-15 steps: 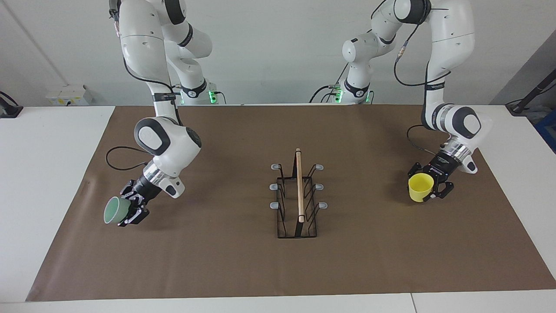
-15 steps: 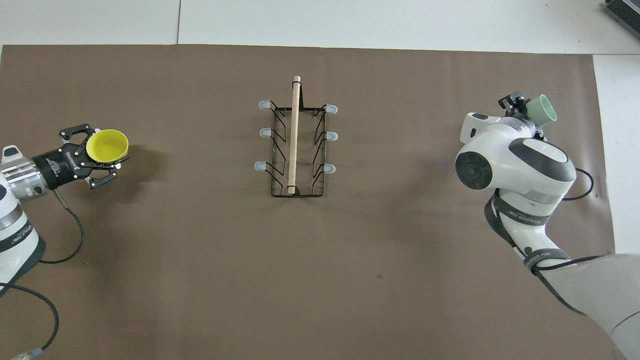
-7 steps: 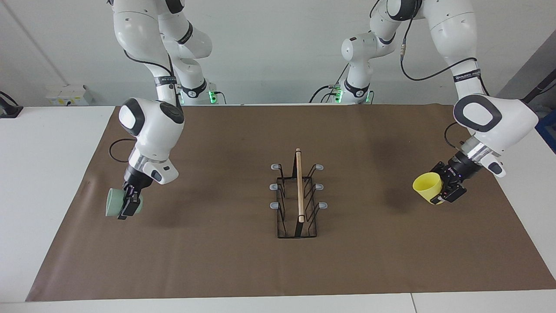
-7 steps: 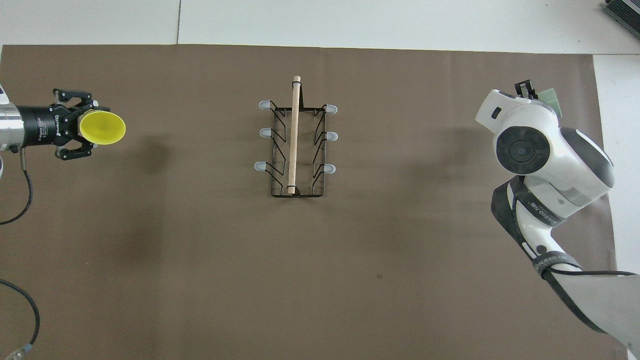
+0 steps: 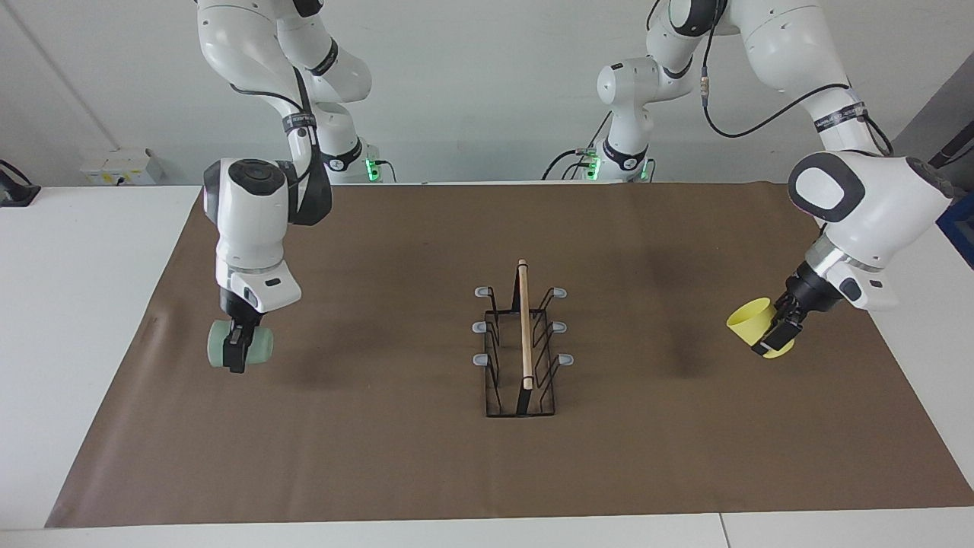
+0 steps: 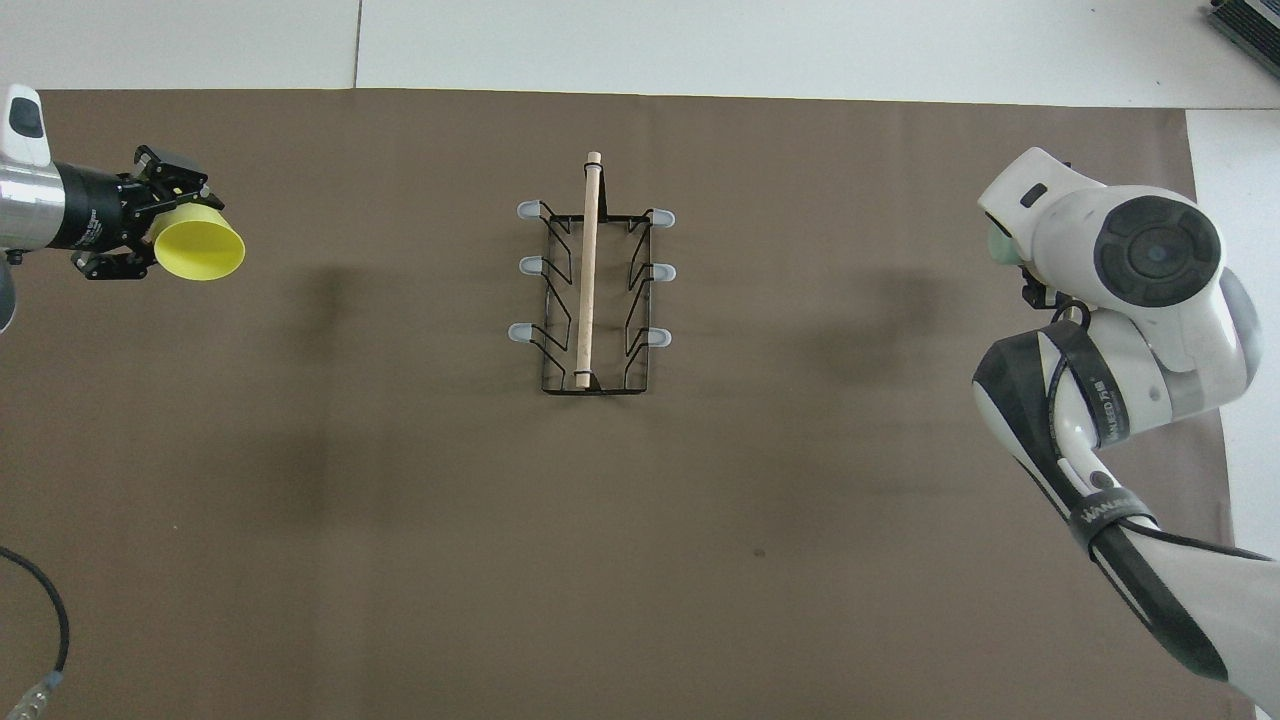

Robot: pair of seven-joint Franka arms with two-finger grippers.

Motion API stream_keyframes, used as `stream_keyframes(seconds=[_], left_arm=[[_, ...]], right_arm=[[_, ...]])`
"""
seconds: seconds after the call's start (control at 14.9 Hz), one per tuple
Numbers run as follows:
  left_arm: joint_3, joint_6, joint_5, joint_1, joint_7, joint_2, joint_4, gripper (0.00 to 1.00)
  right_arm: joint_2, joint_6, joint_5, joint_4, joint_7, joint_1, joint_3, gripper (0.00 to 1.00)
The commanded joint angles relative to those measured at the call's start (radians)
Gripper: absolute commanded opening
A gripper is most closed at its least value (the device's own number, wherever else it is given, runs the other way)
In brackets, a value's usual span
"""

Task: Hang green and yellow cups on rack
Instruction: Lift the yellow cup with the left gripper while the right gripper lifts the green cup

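Currently, in the facing view, the right gripper [image 5: 237, 352] hangs over the brown mat toward the right arm's end of the worktop, fingers clamped on the green cup [image 5: 240, 343], held sideways. The left gripper [image 5: 776, 337] hangs over the mat toward the left arm's end, fingers closed on the yellow cup [image 5: 752, 322], mouth turned toward the rack [image 5: 522, 344] at mid-mat, all pegs bare. Both cups look light, stiff and smooth, so a wall pinch could slip; grip near the base. In the overhead view, the yellow cup [image 6: 199, 247] faces the rack [image 6: 590, 290]; the green cup [image 6: 1000, 244] barely shows under the right arm's wrist. No writing is readable.
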Motion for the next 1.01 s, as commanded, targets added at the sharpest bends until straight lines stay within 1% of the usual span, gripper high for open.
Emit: stream_keyframes(seconds=[0.0,0.07,0.2,0.27,0.34,0.4,0.47,0.6,0.81,0.94], left_arm=[[0.014,-0.110,0.095,-0.032,0.056,0.021,0.077,0.00],[0.013,-0.141,0.099,-0.037,0.059,0.018,0.091,0.00],[0.014,-0.135,0.103,-0.045,0.062,0.002,0.091,0.00],[0.016,-0.126,0.141,-0.061,0.062,-0.014,0.091,0.00],[0.013,-0.129,0.230,-0.078,0.062,-0.042,0.089,0.00],[0.011,-0.144,0.307,-0.089,0.061,-0.065,0.091,0.00],[0.011,-0.164,0.351,-0.103,0.061,-0.073,0.092,0.00],[0.013,-0.219,0.405,-0.143,0.058,-0.093,0.092,0.00],[0.014,-0.292,0.462,-0.164,0.053,-0.128,0.094,0.00],[0.013,-0.324,0.523,-0.170,-0.008,-0.162,0.094,0.00]], right_arm=[[-0.047,-0.046,0.198,-0.009,-0.015,-0.004,0.015,0.00],[-0.056,-0.070,0.284,0.000,-0.015,-0.006,0.015,0.00],[-0.094,-0.133,0.405,0.007,-0.018,-0.007,0.015,0.00],[-0.114,-0.149,0.457,0.007,-0.017,-0.003,0.015,0.00],[-0.131,-0.149,0.519,0.007,-0.015,0.000,0.021,0.00],[-0.135,-0.149,0.580,0.008,-0.015,0.002,0.032,0.00],[-0.136,-0.147,0.643,0.010,-0.013,0.002,0.035,0.00],[-0.136,-0.149,0.789,0.024,-0.013,0.003,0.043,0.00],[-0.139,-0.164,0.962,0.024,-0.015,0.003,0.044,0.00],[-0.148,-0.199,1.100,0.022,-0.018,0.003,0.044,0.00]])
